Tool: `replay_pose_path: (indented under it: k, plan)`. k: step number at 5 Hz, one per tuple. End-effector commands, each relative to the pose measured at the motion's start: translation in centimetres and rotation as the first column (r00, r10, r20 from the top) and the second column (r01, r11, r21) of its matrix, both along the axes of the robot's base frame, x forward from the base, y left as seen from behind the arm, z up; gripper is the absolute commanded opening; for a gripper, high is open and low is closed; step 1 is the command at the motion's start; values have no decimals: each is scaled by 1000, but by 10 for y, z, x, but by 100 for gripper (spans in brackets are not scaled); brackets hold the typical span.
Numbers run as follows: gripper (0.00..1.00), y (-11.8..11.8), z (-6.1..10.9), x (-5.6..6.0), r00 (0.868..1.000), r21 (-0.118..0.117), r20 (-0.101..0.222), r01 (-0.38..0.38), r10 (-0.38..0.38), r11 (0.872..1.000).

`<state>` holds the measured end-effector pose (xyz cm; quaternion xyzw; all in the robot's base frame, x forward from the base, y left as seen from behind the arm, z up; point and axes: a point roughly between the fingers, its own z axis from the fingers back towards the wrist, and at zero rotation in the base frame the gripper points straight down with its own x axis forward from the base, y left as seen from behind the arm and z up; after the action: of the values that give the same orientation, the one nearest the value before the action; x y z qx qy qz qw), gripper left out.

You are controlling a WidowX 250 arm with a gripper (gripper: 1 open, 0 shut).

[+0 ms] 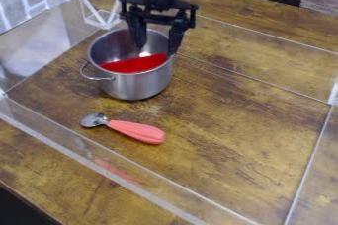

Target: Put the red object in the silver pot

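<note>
A utensil with a coral-red handle and a small silver head lies flat on the wooden table in front of the silver pot. The pot stands upright at the back left, and the red object, a flat piece, rests inside it. My gripper points straight down over the pot's far rim. It is open, with nothing between its black fingers. It is just above the red object.
Clear acrylic walls fence the table on the front and left, and another runs along the right. A clear acrylic corner piece stands behind the pot. Bare wood spreads to the right of the pot.
</note>
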<state>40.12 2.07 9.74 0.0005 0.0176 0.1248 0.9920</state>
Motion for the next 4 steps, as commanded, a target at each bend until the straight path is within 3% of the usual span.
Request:
replay_pose_path:
  k: [1,3,4]
  plan:
    - [100,14,40,7,996,6,85,7,-8,1000]
    - [100,-13,49,6,996,5,92,-15,14,1000]
    - [100,-12,55,1,995,5,98,-8,7,1000]
